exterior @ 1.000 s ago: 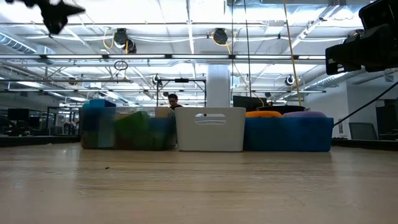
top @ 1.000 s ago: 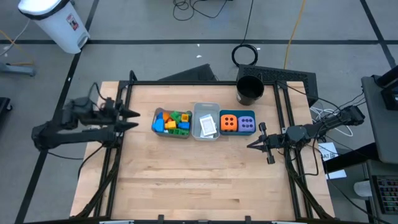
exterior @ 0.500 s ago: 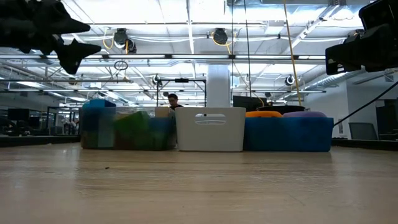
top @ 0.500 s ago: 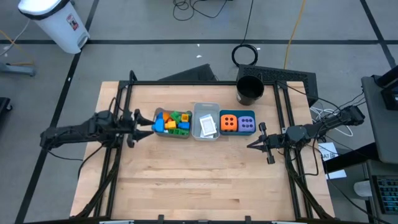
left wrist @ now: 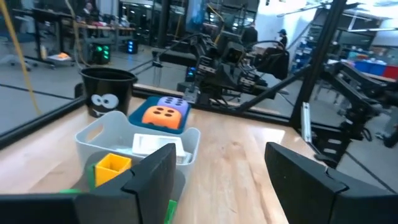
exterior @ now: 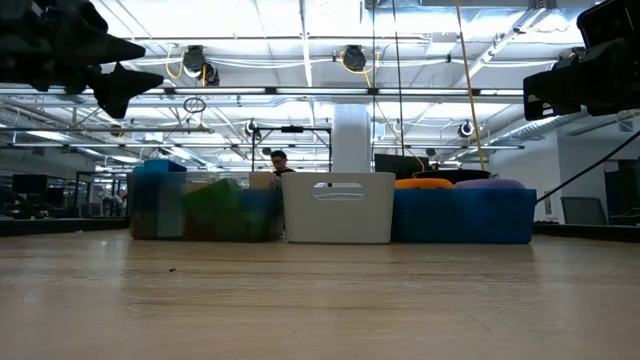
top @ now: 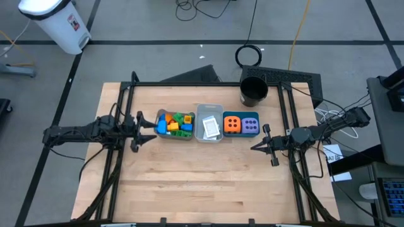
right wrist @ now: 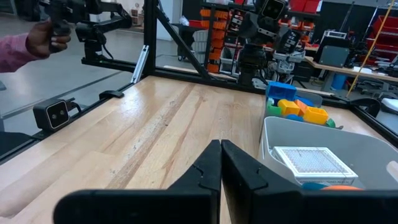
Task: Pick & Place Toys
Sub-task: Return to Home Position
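We see small bricks point(top: 175, 123) piled in the grey bin point(top: 165, 137), white cards point(top: 211, 128) in the clear bin point(top: 209, 107), and dotted cubes point(top: 232, 124) in the teal bin point(top: 240, 135), mid-counter point(top: 202, 183). The left arm point(top: 82, 133) has its jaws released beside the bricks; the right arm point(top: 304, 135) has its jaws clenched, empty.

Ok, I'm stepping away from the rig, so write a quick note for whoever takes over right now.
Left gripper: open, empty, raised over the wooden table beside the grey rectangular bin. Right gripper: shut, empty, raised over the table's right side.
Small plastic bricks fill the grey bin; flat white cards lie in the clear rectangular bin; orange dotted cube and purple dotted cube sit in the teal rectangular bin.
Done: every toy in view is binned. To do: probably only parking the left arm.
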Robot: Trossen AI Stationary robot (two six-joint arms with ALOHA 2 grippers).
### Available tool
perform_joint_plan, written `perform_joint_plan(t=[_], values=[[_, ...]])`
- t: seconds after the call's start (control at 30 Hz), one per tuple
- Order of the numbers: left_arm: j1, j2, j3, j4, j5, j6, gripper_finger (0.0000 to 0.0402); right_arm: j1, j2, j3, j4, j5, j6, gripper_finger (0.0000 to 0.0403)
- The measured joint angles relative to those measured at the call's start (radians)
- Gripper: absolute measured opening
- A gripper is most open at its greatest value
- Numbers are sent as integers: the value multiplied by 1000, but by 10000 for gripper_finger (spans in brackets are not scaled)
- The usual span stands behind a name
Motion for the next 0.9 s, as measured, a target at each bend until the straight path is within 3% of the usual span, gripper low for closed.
perform_joint_plan(t=[0.2, 0.47, 0.67, 0.83, 0.9], values=[[0, 0, -13, 12, -11, -3, 255, 0, 0, 0, 0, 0, 0, 4], [0, 0, -104, 154, -10, -3, 255, 0, 0, 0, 0, 0, 0, 4], [0, 0, -109, 141, 44, -4, 255, 0, 0, 0, 0, 0, -12, 4], [0, 0, -108, 176, 34, 23, 255, 0, 0, 0, 7, 26, -297, 4], [0, 0, -108, 172, 34, 20, 255, 0, 0, 0, 6, 24, -338, 4]])
